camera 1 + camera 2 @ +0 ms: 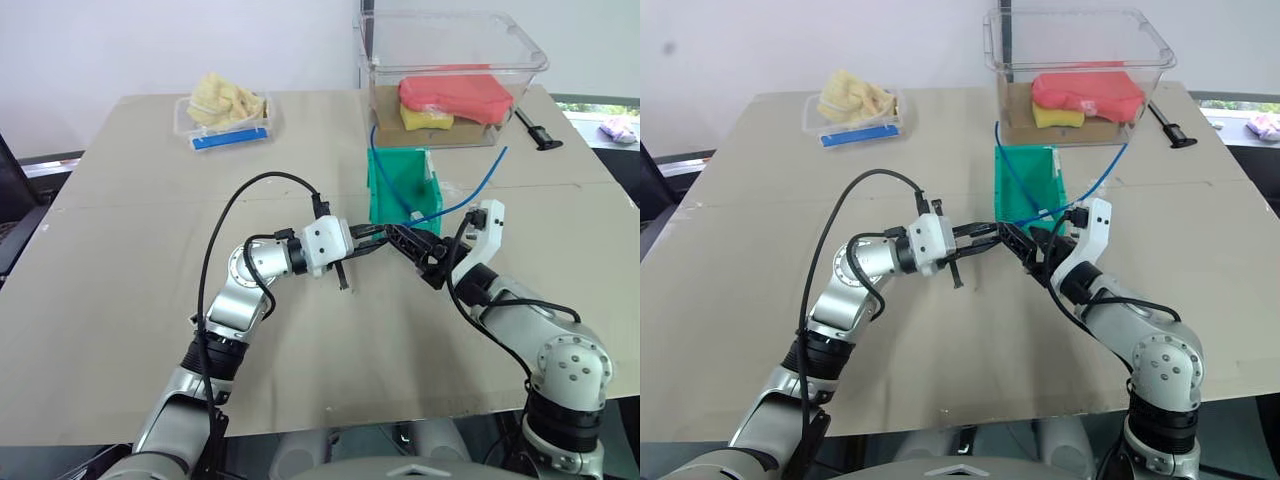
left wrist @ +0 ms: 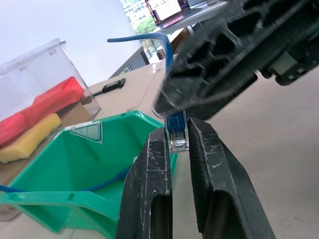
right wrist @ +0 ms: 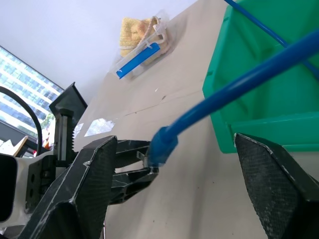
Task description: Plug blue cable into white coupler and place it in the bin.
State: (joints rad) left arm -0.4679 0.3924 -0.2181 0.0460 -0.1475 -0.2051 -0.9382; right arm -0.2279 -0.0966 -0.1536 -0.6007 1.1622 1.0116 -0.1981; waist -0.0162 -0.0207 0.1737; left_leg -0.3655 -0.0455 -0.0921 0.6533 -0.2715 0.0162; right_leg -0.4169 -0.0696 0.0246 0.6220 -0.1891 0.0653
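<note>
Left claw (image 2: 177, 149) clamped on blue cable (image 3: 239, 84) plug | right claw (image 3: 174, 184) apart, beside green bin (image 1: 400, 185)

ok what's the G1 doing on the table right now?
Working a blue cable above the table, just in front of the green bin. The left gripper is shut on the cable's plug end, clear tip poking out between its fingers. The right gripper has its fingers spread on either side of the cable next to the plug, not gripping. The cable's other end sticks up free in the air, right of the bin. I can't make out a white coupler, so nothing is mated.
</note>
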